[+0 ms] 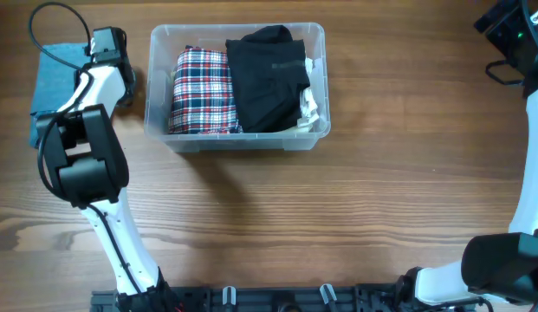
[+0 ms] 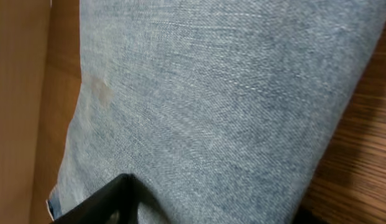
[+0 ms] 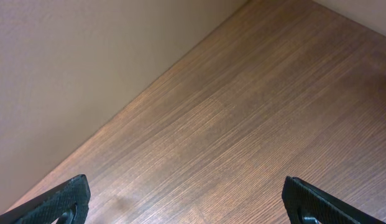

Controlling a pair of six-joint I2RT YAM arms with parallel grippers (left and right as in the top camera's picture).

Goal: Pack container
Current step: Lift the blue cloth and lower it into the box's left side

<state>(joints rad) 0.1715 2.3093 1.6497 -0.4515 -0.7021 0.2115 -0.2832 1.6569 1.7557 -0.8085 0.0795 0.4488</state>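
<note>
The clear plastic container (image 1: 161,123) stands at the back centre of the table. It holds a folded red, white and blue plaid garment (image 1: 202,89) on the left and a black garment (image 1: 266,80) on the right. A folded blue denim garment (image 1: 54,82) lies on the table left of the container and fills the left wrist view (image 2: 211,93). My left gripper (image 1: 108,45) is at the denim's far right edge, its fingers (image 2: 211,211) spread over the cloth. My right gripper (image 1: 511,30) is open and empty (image 3: 186,205) over bare wood at the far right corner.
A bit of white cloth (image 1: 310,102) shows at the container's right wall, beside the black garment. The wooden table (image 1: 338,208) extends in front of and to the right of the container. The table's far edge meets a beige wall (image 3: 68,74).
</note>
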